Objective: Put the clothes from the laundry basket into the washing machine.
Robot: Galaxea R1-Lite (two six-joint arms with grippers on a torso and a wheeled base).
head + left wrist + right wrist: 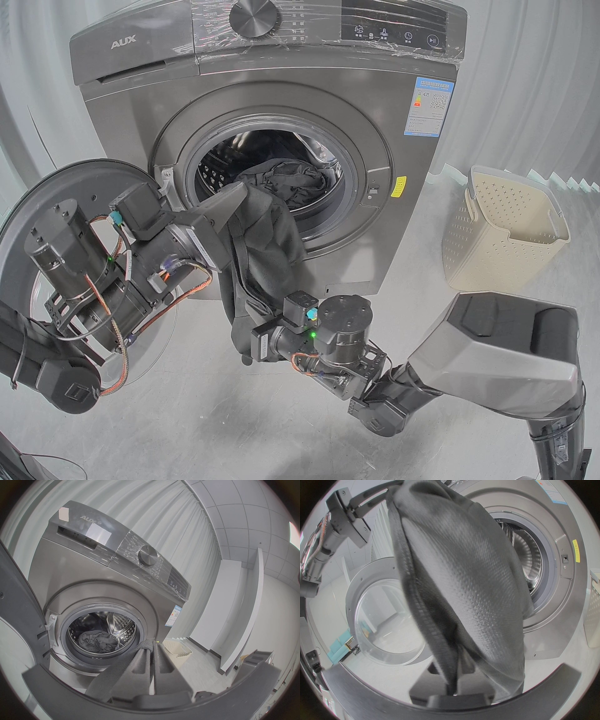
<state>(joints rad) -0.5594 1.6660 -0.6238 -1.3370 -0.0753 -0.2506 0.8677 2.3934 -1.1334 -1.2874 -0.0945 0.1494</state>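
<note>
Dark garment (475, 583) hangs stretched between both grippers, before washing machine (125, 119) opening, upper end level with port rim.
Left gripper (152, 647) fingers pressed shut on top edge.
Right gripper (457, 667) clamped on lower part, well above floor (187, 406).
Other dark clothes (287, 178) lie inside drum.
Door (62, 187) swung open to robot's left.
Cream perforated laundry basket (500, 237) stands on floor, right of machine.
Floor pale grey, smooth; white curtain (531, 75) behind.
Garment charcoal, mesh-textured, thick seam along edge, deep folds.
</note>
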